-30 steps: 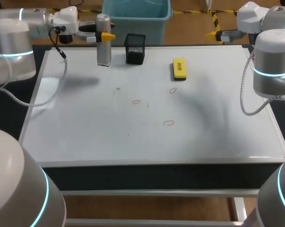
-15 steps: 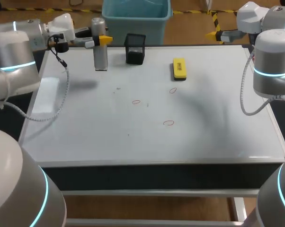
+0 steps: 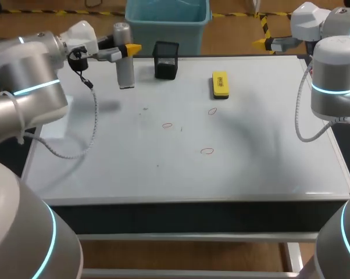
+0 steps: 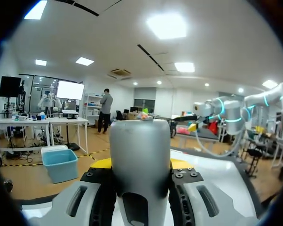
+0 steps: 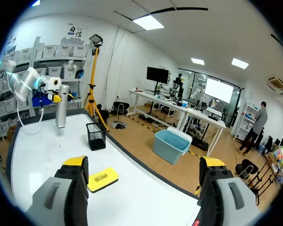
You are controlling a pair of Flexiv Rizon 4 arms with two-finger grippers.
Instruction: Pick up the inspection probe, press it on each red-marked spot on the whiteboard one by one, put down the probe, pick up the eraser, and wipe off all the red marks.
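over the whiteboard (image 3: 250, 163), left jaws clamp the probe (image 3: 125, 64).

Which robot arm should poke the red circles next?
Left. The left gripper is shut on the probe, upright above the whiteboard with the red marks. The right gripper is open, holding nothing.

Bright light, soft shadows on whiteboard (image 3: 250, 168)
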